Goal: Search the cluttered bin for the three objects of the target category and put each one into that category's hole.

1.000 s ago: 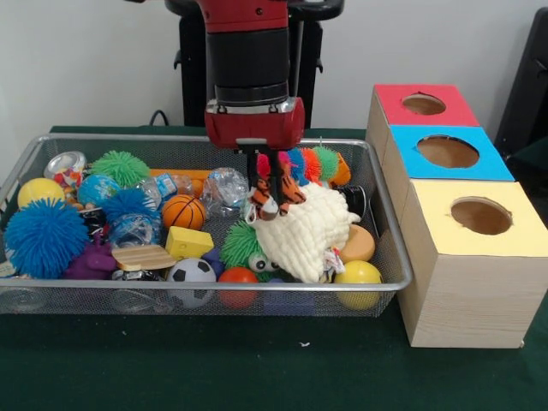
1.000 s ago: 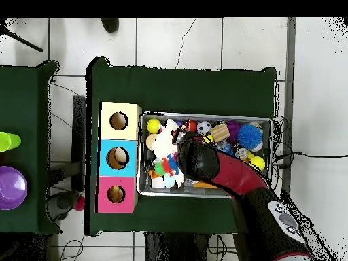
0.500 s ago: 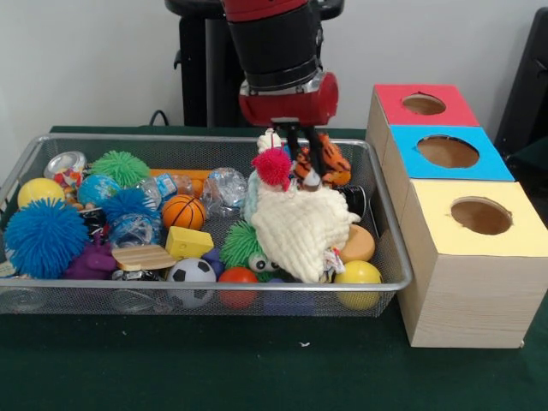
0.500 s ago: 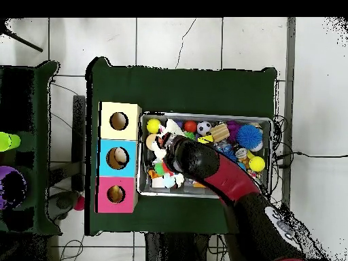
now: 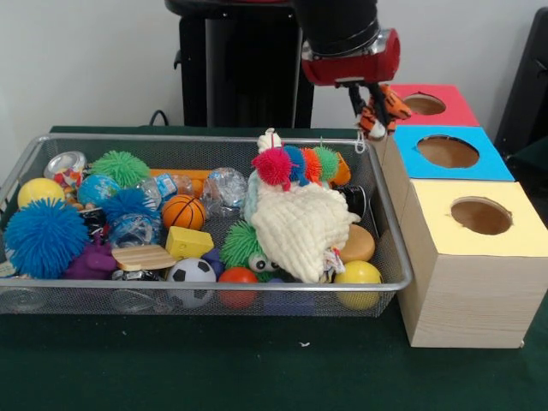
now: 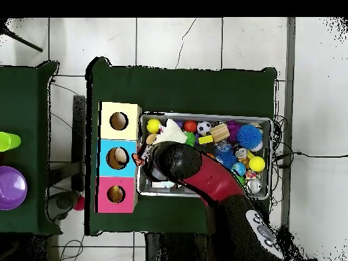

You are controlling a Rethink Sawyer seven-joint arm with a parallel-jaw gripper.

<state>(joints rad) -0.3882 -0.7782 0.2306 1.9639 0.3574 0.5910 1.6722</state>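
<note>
Red and black, the Sawyer arm [image 6: 204,180] hung over the wire-mesh bin's [image 5: 390,257] right end, its gripper [image 5: 370,107] clamped on a small orange striped tiger toy [image 5: 378,109], lifted clear of the clutter and near the boxes. The carry step looked in hand; next it probably needed moving over a hole and releasing (which category the tiger belonged to could not be told). Three holes waited: yellow box [image 5: 479,216], blue box [image 5: 448,151], red box [image 5: 423,104]. From overhead the arm covered gripper and most of the toy, plus part of the bin.
</note>
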